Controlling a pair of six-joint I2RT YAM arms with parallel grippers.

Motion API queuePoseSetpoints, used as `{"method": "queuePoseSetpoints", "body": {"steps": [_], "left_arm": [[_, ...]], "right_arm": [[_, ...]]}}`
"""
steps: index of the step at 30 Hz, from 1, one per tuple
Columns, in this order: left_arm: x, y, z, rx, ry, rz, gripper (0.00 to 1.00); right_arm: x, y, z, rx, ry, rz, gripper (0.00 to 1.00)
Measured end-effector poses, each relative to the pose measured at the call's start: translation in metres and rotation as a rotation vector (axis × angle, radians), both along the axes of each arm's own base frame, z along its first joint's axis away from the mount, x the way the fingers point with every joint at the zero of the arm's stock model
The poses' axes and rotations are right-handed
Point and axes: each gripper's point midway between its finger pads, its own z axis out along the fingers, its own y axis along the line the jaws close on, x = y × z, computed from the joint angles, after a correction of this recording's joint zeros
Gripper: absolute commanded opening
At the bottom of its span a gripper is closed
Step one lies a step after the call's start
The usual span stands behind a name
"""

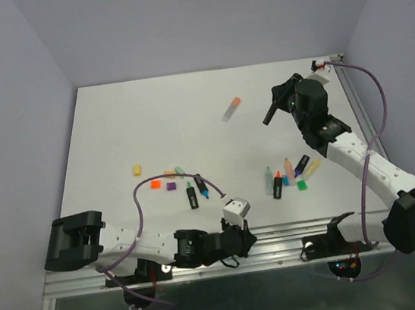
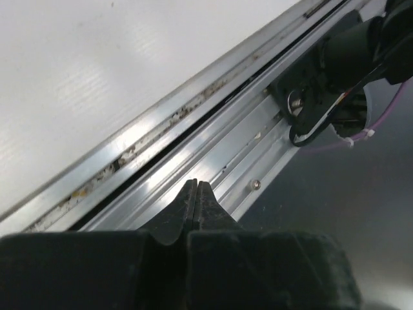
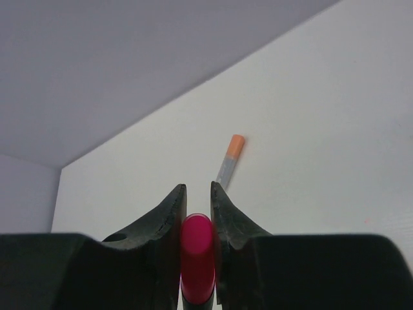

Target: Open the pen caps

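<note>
We take the pen [image 1: 231, 110] with the orange cap [image 3: 237, 144], lying alone on the white table [image 1: 149, 117], as our landmark. The right claw [image 3: 197, 187] hangs above the table just to the right of that pen, its tips pointing toward it. Its jaws are nearly closed and clamp a pink piece [image 3: 197, 242] with a rounded end, which touches both inner faces. We cannot tell whether this piece is a bare cap or a capped pen. The orange cap sits on the far end of the landmark pen. Closer to the arms than that pen and to its left lie a loose yellow cap [image 1: 137, 169] and a purple cap [image 1: 171, 185]. A green cap [image 1: 301, 184] lies closer to the arms and to its right, among several pens. The left claw [image 2: 195, 184] is well apart from the landmark pen, at the near edge over the metal rail [image 2: 213, 142]. Its tips are pressed together with nothing between them.
</note>
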Motion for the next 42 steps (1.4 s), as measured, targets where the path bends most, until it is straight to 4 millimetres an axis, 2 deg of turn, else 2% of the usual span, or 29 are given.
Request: {"method": "queuePoseSetpoints", "body": {"steps": [1, 3, 6, 8, 10, 11, 12, 15, 17, 23, 27, 30, 33, 36, 42], "left_arm": [[-0.008, 0.004, -0.008, 0.032, 0.018, -0.013, 0.00], [-0.011, 0.009, -0.014, 0.055, 0.037, 0.000, 0.00], [-0.003, 0.017, -0.019, 0.090, 0.032, 0.048, 0.00], [0.008, 0.022, -0.013, 0.091, 0.024, 0.071, 0.00], [0.023, 0.025, -0.001, 0.065, 0.013, 0.104, 0.19], [0.037, 0.026, 0.010, 0.039, 0.008, 0.129, 0.34], [0.042, 0.026, 0.016, 0.023, 0.006, 0.141, 0.62], [0.074, 0.029, 0.047, -0.048, -0.038, 0.190, 0.99], [0.088, 0.031, 0.063, -0.080, -0.070, 0.209, 0.99], [0.104, 0.023, 0.096, -0.149, -0.167, 0.164, 0.99], [0.120, 0.019, 0.116, -0.220, -0.192, 0.126, 0.99], [0.128, 0.016, 0.133, -0.280, -0.209, 0.093, 0.99], [0.124, 0.007, 0.150, -0.350, -0.222, 0.028, 0.99], [0.118, -0.009, 0.165, -0.407, -0.224, -0.052, 0.99], [0.110, -0.044, 0.180, -0.475, -0.200, -0.177, 0.99]], "right_arm": [[0.006, -0.003, 0.006, 0.002, -0.018, -0.009, 0.01], [0.012, -0.003, 0.009, 0.005, -0.035, 0.002, 0.01], [0.010, 0.006, 0.008, 0.008, -0.031, 0.055, 0.01], [0.004, 0.014, 0.012, 0.018, -0.043, 0.105, 0.01], [-0.007, 0.019, 0.014, 0.031, -0.056, 0.155, 0.01], [-0.013, 0.022, 0.013, 0.040, -0.057, 0.181, 0.01], [-0.021, 0.026, 0.013, 0.053, -0.059, 0.216, 0.01], [-0.047, 0.037, 0.008, 0.107, -0.068, 0.311, 0.01], [-0.062, 0.041, -0.001, 0.143, -0.063, 0.356, 0.01], [-0.105, 0.071, -0.032, 0.311, -0.006, 0.567, 0.01], [-0.123, 0.085, -0.036, 0.387, 0.020, 0.670, 0.01], [-0.135, 0.090, -0.023, 0.427, -0.007, 0.730, 0.01], [-0.144, 0.092, -0.007, 0.455, -0.061, 0.769, 0.01], [-0.153, 0.094, 0.011, 0.479, -0.114, 0.807, 0.01], [-0.161, 0.094, 0.026, 0.497, -0.158, 0.834, 0.01]]}}
